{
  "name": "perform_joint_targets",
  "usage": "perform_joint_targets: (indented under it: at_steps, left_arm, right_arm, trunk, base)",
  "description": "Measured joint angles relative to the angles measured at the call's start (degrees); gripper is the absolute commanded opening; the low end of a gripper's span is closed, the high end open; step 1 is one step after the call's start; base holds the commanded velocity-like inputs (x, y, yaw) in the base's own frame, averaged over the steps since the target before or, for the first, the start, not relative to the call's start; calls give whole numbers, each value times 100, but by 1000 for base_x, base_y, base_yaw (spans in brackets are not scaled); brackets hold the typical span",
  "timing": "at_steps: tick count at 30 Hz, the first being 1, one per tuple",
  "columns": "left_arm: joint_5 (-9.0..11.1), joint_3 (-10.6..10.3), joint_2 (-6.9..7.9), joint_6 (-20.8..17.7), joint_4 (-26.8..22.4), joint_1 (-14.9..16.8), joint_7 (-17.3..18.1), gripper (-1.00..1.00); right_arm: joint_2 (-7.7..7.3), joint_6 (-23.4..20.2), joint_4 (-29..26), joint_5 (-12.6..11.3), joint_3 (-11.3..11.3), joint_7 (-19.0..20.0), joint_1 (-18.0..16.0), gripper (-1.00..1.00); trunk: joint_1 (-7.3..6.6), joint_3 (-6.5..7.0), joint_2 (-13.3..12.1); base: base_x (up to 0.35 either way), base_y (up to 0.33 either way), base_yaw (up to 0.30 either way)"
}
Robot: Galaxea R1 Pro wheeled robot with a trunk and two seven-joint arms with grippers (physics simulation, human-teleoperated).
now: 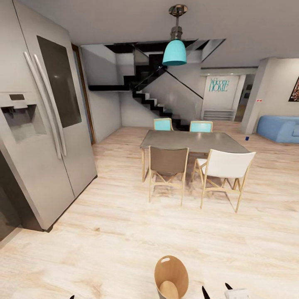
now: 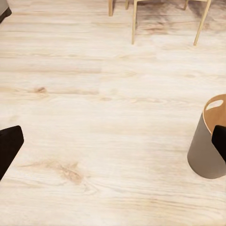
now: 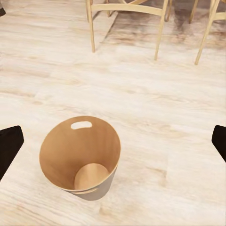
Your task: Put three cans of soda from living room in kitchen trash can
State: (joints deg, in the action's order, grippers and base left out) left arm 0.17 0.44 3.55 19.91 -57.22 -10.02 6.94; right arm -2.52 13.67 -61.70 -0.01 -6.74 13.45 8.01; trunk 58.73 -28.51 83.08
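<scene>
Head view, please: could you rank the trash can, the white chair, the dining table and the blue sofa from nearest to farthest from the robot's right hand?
1. The trash can, on the floor just left of the right hand.
2. The white chair, on the table's near side.
3. The dining table, behind that chair.
4. The blue sofa, far right, past the table.

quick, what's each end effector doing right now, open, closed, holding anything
Left end effector: open, holding nothing, above bare floor.
Right end effector: open, holding nothing, above the trash can.
</scene>
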Motion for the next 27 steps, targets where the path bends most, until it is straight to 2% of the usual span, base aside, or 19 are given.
perform_joint_targets:
  at_steps: [8,14,21,27]
  left_arm:
    - [0,0,3,15,0,0,0,100]
    - [-11,0,2,12,2,0,0,100]
    - [-10,0,5,-17,30,5,21,100]
    - [-16,0,4,-22,35,6,36,100]
  right_arm:
    - [-3,-133,-30,-55,-107,-261,-66,100]
    - [-3,-142,-20,-11,-90,-297,-75,100]
    - [2,-165,-17,-56,-117,-318,-74,100]
    - [-7,-163,-25,-3,-92,-296,-71,100]
  trunk:
    - [0,-64,0]
    - [0,-77,0]
    - [0,-87,0]
    - [0,-130,0]
  base:
    - [6,7,0]
    - [29,14,0]
    - [200,140,0]
    - [234,170,-10]
